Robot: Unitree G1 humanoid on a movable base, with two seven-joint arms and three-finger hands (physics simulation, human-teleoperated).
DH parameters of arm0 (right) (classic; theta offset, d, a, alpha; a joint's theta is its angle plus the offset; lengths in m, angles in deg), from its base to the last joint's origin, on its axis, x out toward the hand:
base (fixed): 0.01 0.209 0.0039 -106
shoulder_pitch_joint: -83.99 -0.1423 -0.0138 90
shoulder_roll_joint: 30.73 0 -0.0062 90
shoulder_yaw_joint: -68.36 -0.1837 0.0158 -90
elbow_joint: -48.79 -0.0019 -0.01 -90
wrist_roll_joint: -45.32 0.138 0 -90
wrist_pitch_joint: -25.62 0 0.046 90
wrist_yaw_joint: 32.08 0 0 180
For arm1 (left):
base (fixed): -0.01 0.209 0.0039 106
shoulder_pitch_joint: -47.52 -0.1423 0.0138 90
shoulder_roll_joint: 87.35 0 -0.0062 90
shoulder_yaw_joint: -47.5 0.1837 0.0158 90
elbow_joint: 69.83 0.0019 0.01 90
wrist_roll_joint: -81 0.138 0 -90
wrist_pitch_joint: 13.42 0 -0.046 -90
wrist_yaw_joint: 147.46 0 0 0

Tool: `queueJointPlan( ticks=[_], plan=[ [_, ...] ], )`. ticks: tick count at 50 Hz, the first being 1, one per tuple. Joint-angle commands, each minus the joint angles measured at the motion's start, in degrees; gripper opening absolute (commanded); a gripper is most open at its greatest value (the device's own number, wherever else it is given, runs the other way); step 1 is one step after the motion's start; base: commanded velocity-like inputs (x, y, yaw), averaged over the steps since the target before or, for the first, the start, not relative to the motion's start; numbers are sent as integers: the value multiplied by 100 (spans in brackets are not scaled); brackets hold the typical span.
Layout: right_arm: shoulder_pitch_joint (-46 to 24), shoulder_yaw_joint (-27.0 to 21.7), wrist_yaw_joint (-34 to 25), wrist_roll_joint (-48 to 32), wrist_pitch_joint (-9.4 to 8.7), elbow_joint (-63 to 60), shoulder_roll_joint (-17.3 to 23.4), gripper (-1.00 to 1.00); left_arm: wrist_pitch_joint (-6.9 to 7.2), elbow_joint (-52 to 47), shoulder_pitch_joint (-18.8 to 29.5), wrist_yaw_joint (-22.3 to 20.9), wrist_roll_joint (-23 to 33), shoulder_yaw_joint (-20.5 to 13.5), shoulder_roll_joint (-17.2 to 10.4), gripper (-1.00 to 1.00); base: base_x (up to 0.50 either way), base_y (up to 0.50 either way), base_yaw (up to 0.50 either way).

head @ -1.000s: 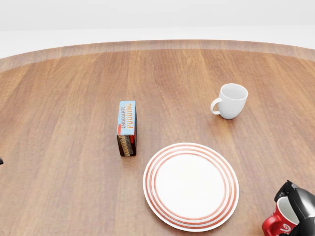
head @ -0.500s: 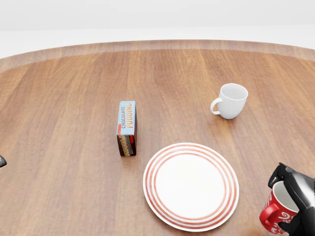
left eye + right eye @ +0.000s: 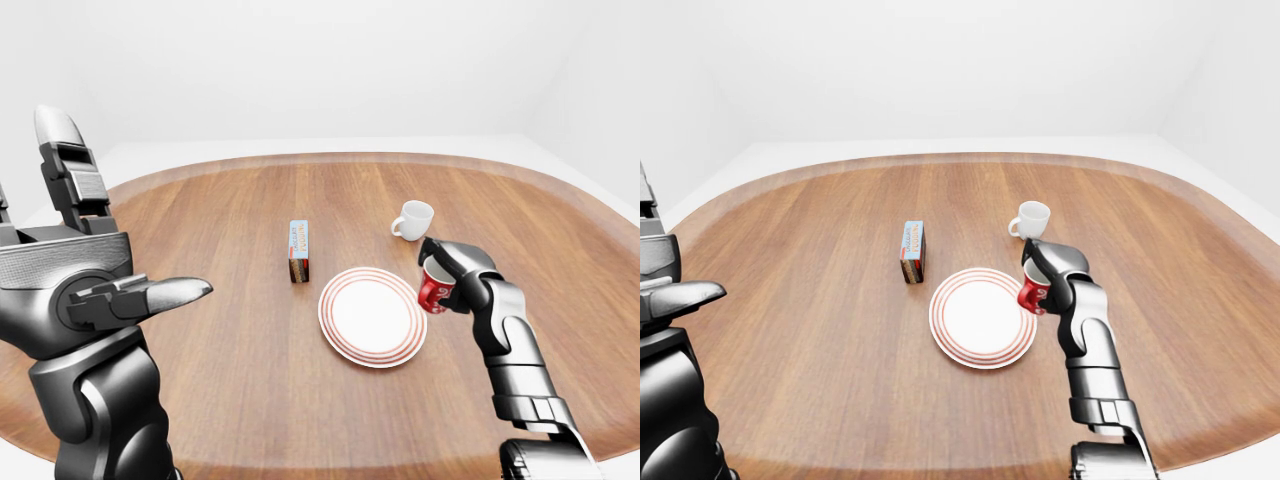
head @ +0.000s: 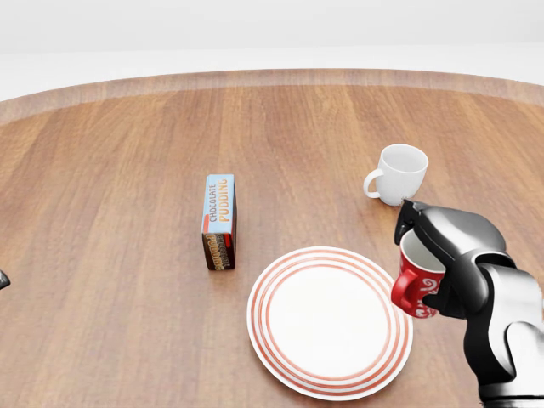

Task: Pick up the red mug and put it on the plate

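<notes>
my right hand (image 4: 442,255) grips the red mug (image 4: 417,276) off the table, at the right rim of the plate.

my fingers wrap the mug's top and side in the right of the head view, handle toward the striped plate (image 4: 330,321) at lower centre. a white mug (image 4: 399,174) stands above it and a pudding box (image 4: 219,221) left of centre on the wooden table (image 4: 127,170). my left hand (image 3: 110,295), fingers spread, is raised at the left edge of the left-eye view.

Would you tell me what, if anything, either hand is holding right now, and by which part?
The right hand holds the red mug by its body, fingers over the rim side opposite the handle. The left hand is open and empty.
</notes>
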Motion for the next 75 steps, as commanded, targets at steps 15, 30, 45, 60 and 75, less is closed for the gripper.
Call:
queueJointPlan(
  ticks=[15,30,45,60,75],
  plan=[
    [-2760,911,2371,830,1,4628,-604,-100,0,-20,35,55,-71,-26,-26,100,0,0,0],
    [-3037,1097,3430,1260,1,6173,-985,-100,0,77,85,70,-94,-42,-55,100,0,0,0],
    [-2953,1145,3851,1259,1,6516,-1280,-100,0,103,75,55,-76,-30,-61,100,0,0,0],
    [-2910,1120,4047,1081,1,6612,-1401,-100,0,104,52,13,-26,-19,-37,100,0,0,0],
    [-2866,1070,4007,1002,1,6669,-1405,-100,0,88,32,-2,-23,-15,-28,100,0,0,0]
  ],
)
